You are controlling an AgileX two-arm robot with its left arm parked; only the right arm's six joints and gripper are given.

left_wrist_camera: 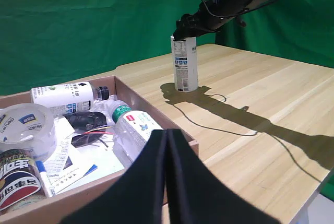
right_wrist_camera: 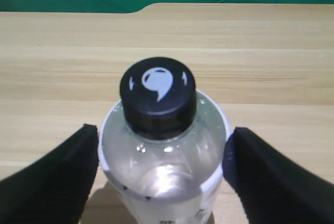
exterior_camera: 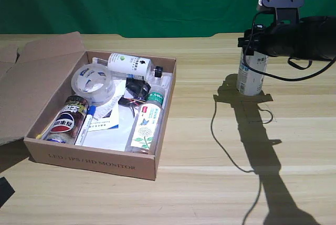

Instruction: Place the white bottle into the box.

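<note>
So from the exterior view I've got the white bottle (exterior_camera: 251,74) standing upright on the bench (exterior_camera: 220,183), well off to that view's right of the box (exterior_camera: 94,163), with the right gripper (exterior_camera: 251,44) up at its shoulder. That angle hides the jaws. The right wrist view fills that in: I'm looking straight down on the black cap (right_wrist_camera: 158,96), and a dark finger (right_wrist_camera: 62,179) sits on each side of the bottle's shoulder, right up against it, so the jaws look closed on it. The bottle's base looks planted on the wood in the left wrist view. That view also shows the box's clutter up close: tape roll (left_wrist_camera: 23,127), green-capped bottle (left_wrist_camera: 133,130), another white bottle (left_wrist_camera: 65,96).
</note>
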